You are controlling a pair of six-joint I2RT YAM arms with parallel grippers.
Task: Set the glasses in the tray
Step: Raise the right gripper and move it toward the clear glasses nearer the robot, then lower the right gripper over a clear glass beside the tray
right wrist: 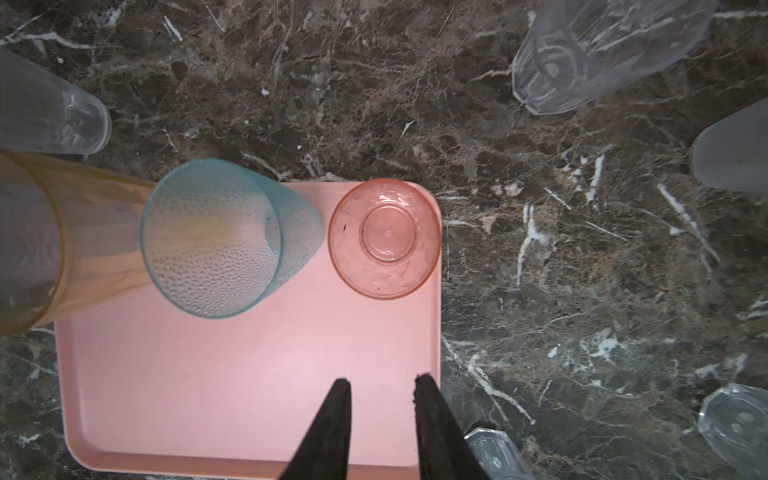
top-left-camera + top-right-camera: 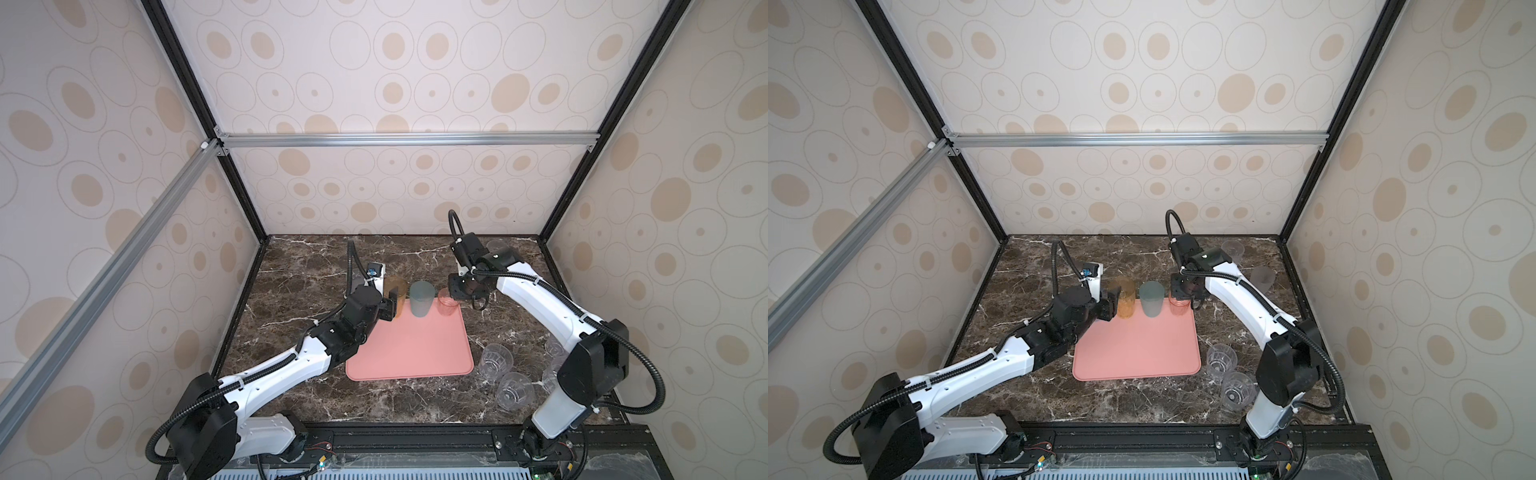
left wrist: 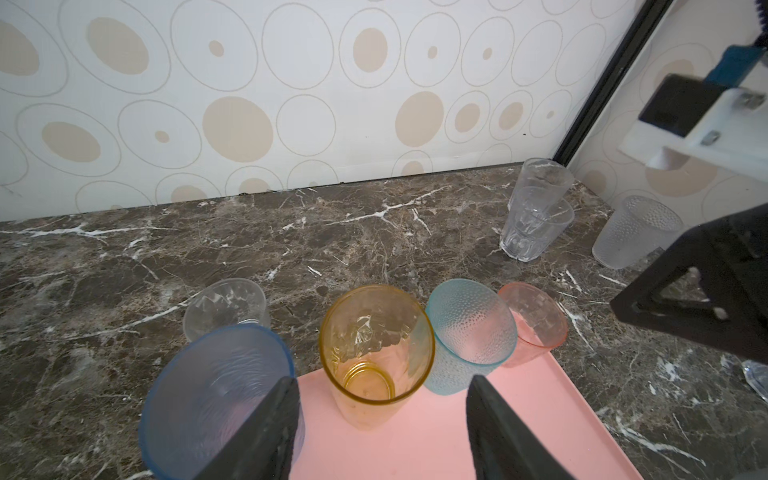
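Right: flat salmon-pink tray carries the tall amber-yellow tumbler, dotted teal tumbler and short pink tumbler along its far rim; tall grey-blue tumbler stands just off its left side. Left gripper spread either side of the amber, not touching; right gripper parted, empty. Back your left straight out, clear of the grey-blue. No legible writing.

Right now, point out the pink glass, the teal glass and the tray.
pink glass [image 1: 385, 239], right wrist view, inner base.
teal glass [image 1: 216, 249], right wrist view, dimpled wall.
tray [image 1: 208, 374], right wrist view, bare floor.
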